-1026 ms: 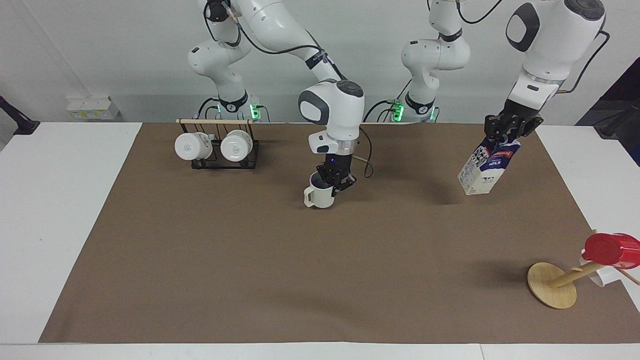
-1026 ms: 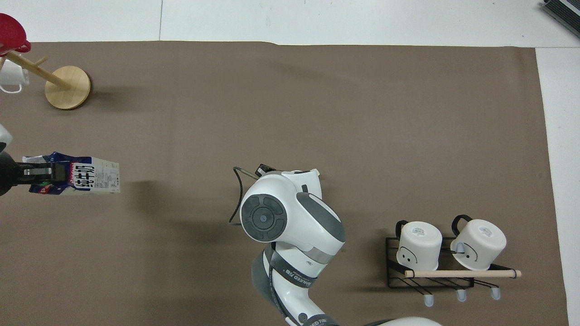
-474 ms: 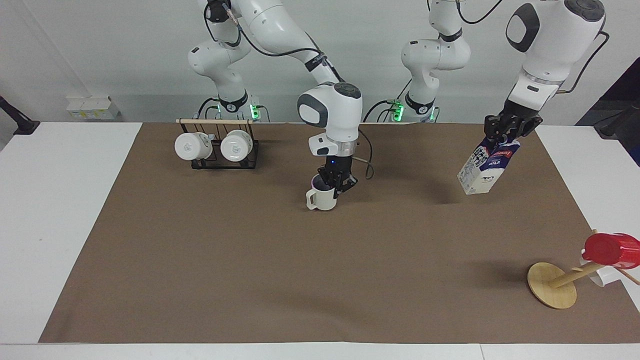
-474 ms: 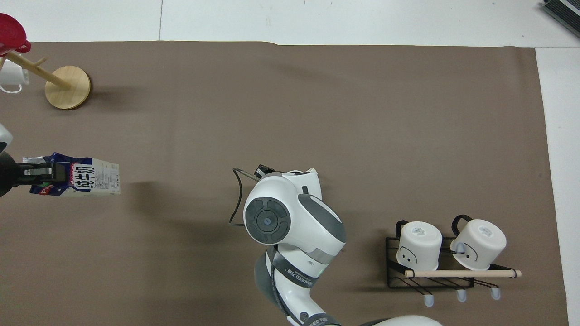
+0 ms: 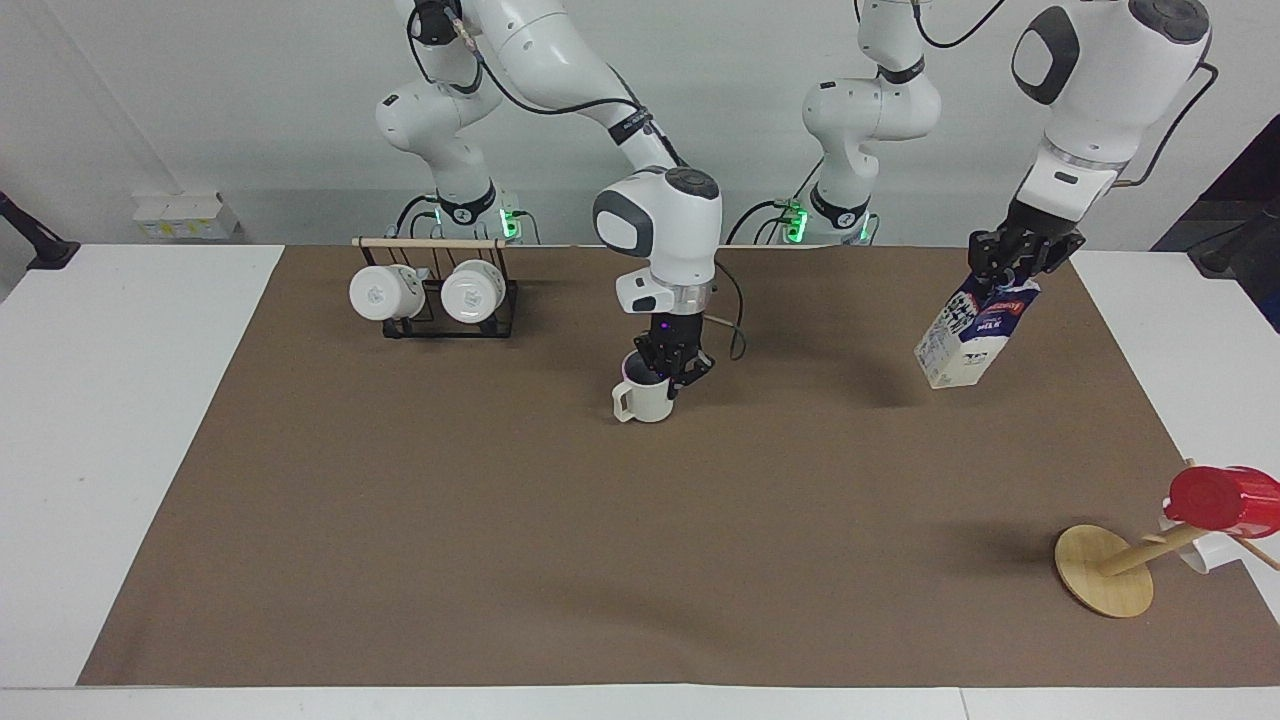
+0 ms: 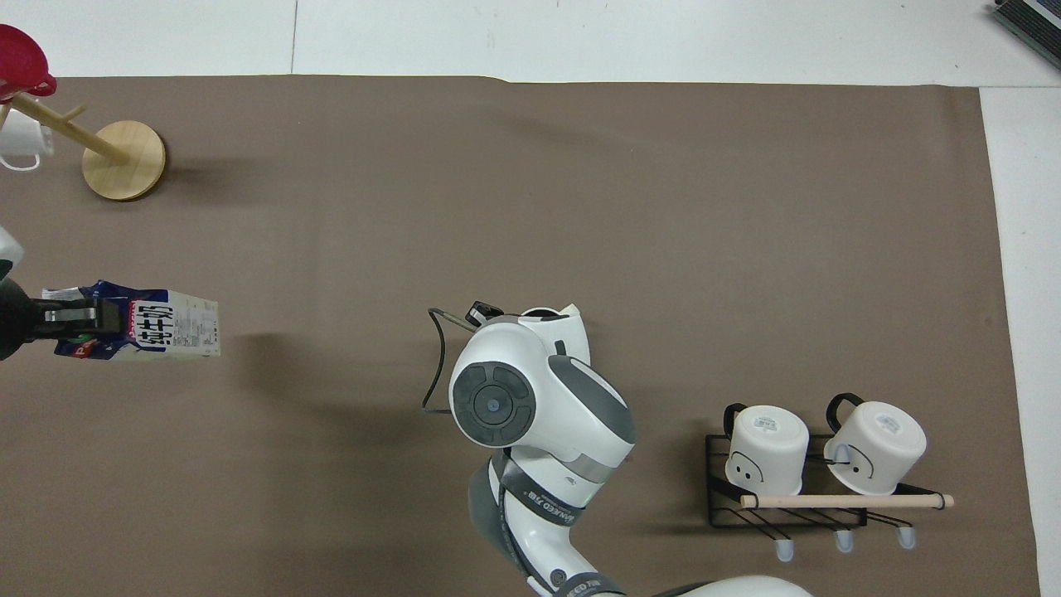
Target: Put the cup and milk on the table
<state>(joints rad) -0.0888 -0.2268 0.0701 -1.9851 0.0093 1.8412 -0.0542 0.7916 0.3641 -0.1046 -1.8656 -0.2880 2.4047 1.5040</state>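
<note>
Cup (image 5: 645,398) is gripped at its rim by right claw (image 5: 673,372) mid-counter (image 5: 500,520); tilted milk (image 5: 968,340) is held aloft by left claw (image 5: 1012,268) near the left-arm edge.

cream cup (image 5: 645,400), navy and white milk (image 5: 966,337) with red band, brown sheet (image 5: 600,560) over the white surface (image 5: 100,420), glossy red cup (image 5: 1222,497)
</note>
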